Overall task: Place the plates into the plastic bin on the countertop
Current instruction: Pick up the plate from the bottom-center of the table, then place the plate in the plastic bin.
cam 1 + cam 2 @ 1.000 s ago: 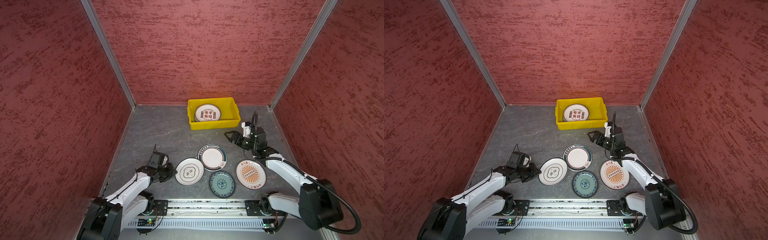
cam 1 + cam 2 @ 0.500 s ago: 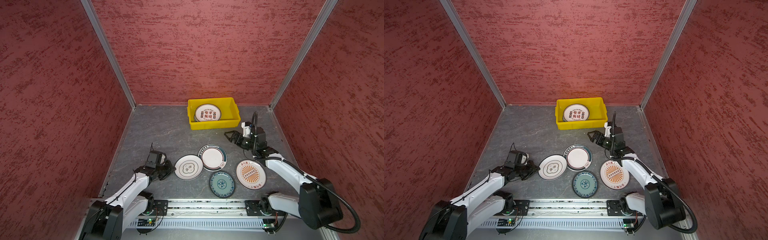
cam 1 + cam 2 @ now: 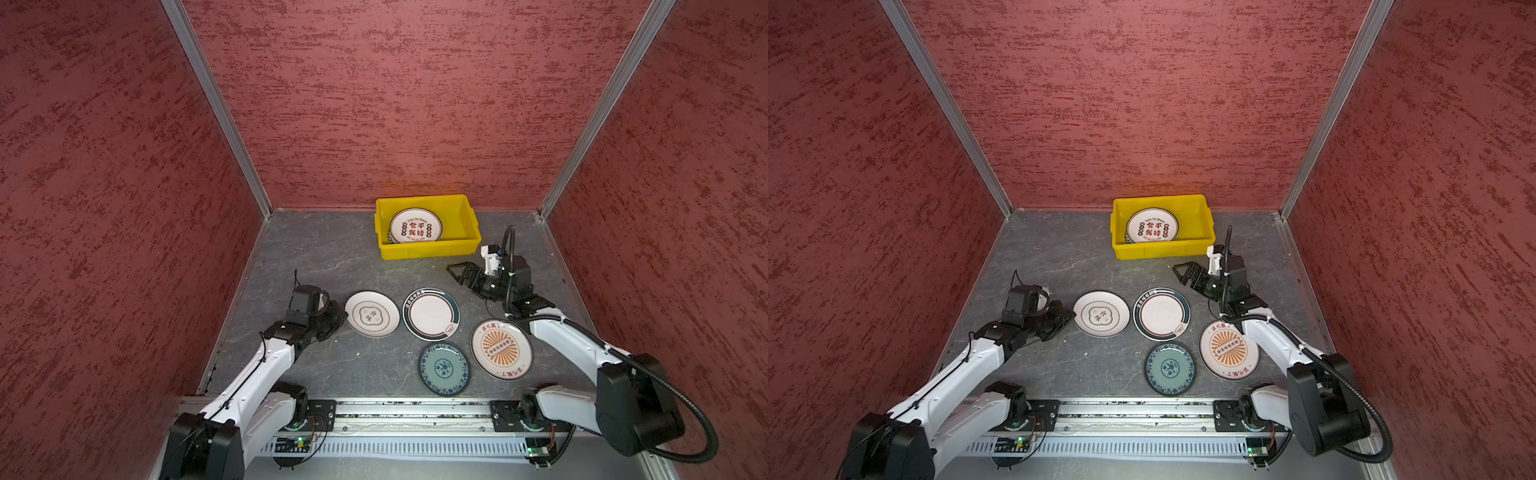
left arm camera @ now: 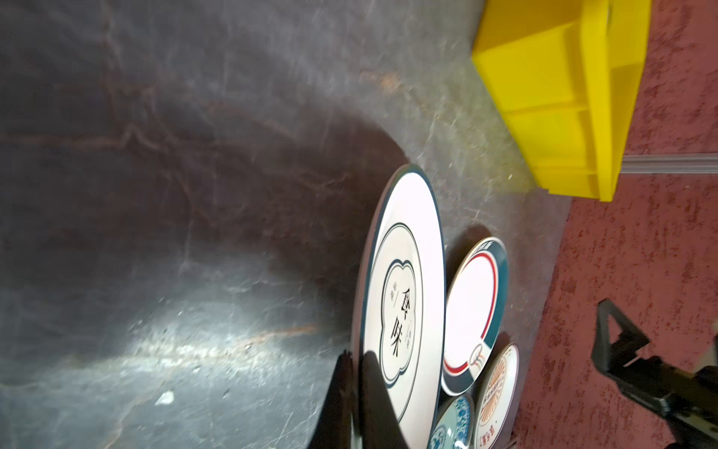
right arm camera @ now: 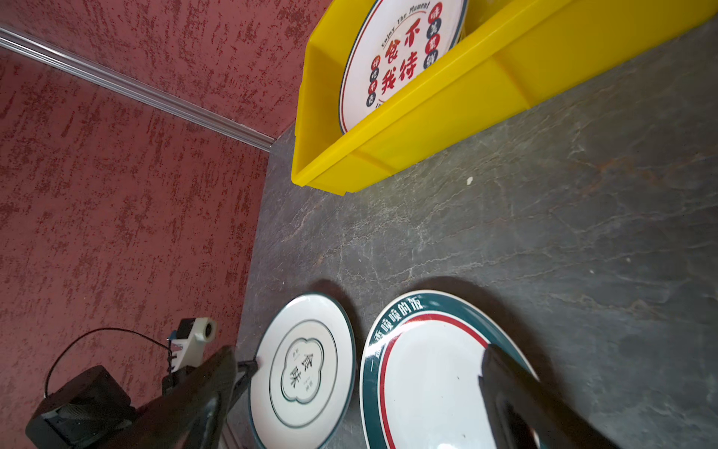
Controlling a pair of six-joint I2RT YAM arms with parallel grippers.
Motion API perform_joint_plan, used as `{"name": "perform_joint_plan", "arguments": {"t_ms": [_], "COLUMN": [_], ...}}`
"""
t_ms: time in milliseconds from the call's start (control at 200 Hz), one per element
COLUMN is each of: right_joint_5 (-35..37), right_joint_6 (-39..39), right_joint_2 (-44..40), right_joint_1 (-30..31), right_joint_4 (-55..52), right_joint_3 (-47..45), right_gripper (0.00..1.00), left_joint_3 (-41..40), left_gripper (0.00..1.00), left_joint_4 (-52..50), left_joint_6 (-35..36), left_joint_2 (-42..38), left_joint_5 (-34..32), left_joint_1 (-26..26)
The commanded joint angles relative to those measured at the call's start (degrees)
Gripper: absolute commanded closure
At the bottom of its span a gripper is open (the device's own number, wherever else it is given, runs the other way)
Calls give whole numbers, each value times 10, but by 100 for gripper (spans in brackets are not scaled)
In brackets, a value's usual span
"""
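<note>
Shifted toward the back edge since a second ago, cloud-motif plate (image 3: 372,313) on grey veined countertop (image 3: 316,257), red walls (image 3: 395,104) around, has its left rim pinched by left gripper (image 3: 341,319); right gripper (image 3: 457,270), fingers spread, hovers by yellow plastic bin (image 3: 428,250), front right corner

You are looking into a booth with three red textured walls standing around it: the back wall (image 3: 395,104), the left wall (image 3: 104,187) and the right wall (image 3: 685,187) are showing in both top views. The silver left corner strip (image 3: 216,108) and right corner strip (image 3: 598,108) are running up where the walls are meeting, splaying outward toward the top. A pale slotted duct (image 3: 395,449) is lying along the front edge. A small white speck (image 3: 358,354) is sitting on the tabletop (image 3: 311,257)
</note>
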Motion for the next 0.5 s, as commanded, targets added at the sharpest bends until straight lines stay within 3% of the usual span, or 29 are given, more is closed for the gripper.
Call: {"name": "perform_joint_plan", "arguments": {"t_ms": [0,195,496], "right_joint_5": [-21,-38,-40], "right_joint_6": [25,35,50], "right_joint_2": [2,26,73], "right_joint_1": [6,26,54], "right_joint_4": [55,84,118], "right_joint_3": [-16,-12,2], "right_gripper": [2,2,7], "left_joint_3": [32,59,124], "left_gripper": [100,100,100], "left_joint_4": [80,178,250], "left_joint_6": [-18,-58,-73], "left_joint_2": [18,73,170], "left_joint_5": [-11,-4,-10], "left_joint_1": [3,-11,-96]}}
